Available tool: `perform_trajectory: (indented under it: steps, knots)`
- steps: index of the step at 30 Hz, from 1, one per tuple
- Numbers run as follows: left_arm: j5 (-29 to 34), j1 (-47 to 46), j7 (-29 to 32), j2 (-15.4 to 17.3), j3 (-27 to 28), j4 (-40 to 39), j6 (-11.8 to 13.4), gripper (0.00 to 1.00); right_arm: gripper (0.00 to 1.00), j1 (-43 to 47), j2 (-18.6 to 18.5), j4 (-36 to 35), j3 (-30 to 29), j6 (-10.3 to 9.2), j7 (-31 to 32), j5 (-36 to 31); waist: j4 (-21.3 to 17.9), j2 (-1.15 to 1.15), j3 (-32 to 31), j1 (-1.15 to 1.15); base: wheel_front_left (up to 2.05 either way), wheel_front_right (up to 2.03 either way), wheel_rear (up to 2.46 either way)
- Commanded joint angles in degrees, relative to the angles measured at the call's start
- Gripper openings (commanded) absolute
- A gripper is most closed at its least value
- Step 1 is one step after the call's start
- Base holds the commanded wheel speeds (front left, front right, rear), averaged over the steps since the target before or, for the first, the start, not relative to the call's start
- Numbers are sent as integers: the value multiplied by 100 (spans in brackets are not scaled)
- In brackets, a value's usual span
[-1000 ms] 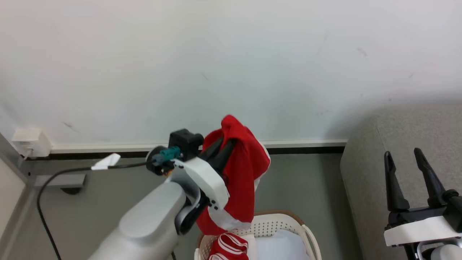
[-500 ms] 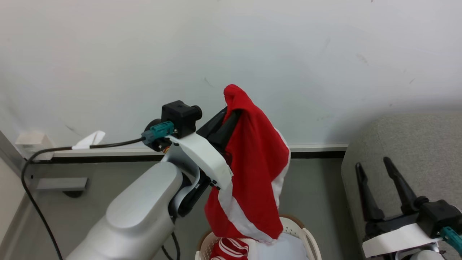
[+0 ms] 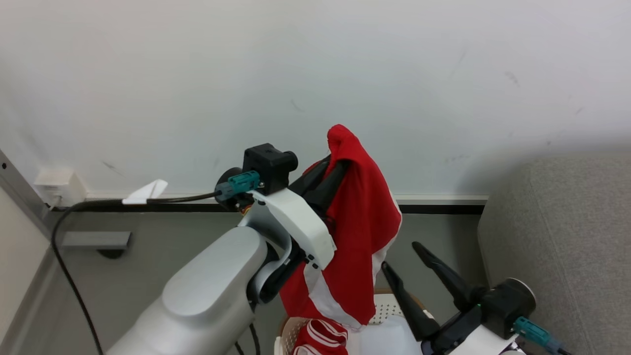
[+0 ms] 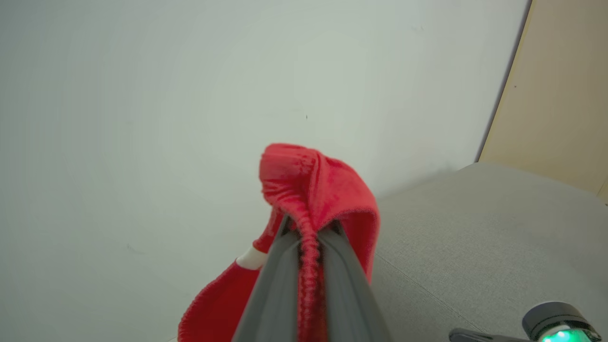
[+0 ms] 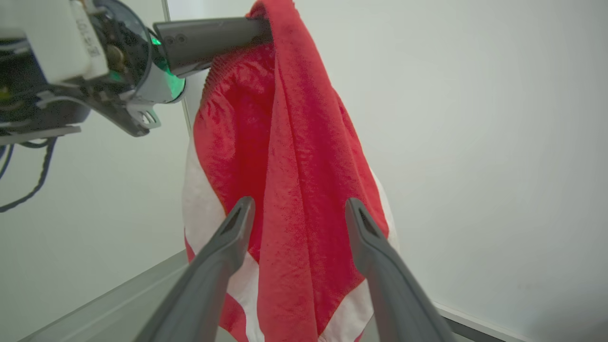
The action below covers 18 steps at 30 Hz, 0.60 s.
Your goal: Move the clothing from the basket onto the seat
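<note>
Left gripper (image 3: 331, 170) is clamped tight on a bunched top fold of the clothing (image 3: 360, 231), fingers pointing about 1 o'clock in the head view. The garment hangs off it, hem over the basket (image 3: 379, 310) at 6 o'clock. Right gripper (image 3: 399, 254) at 5 o'clock is spread wide, holding nothing, and aimed at 11 o'clock toward the hanging fabric; can't tell if it touches. Seat (image 3: 557, 236) sits at 4 o'clock.

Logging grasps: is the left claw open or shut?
Shut: the left claw pinches a fold of the red garment, which hangs from it.
</note>
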Motion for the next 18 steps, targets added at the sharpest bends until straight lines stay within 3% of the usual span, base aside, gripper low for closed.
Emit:
perform_trajectory:
  steps: [1, 13, 18]
  knots:
    - [-33, -65, 21, -41, -31, 25, -36, 0, 100, -232, -43, 252, 202, -12, -13, -28, 67, 0, 14, 0, 0, 0, 0]
    - [-22, -23, 75, -490, -383, 193, -159, 0, 100, -972, 529, 1709, 514, -13, -15, 238, 492, 0, -53, 0, 0, 0, 0]
    - [-67, 85, 146, -636, -572, 116, -225, 0, 100, -1051, 656, 2261, 273, -13, -16, 260, 711, 0, -98, 0, 0, 0, 0]
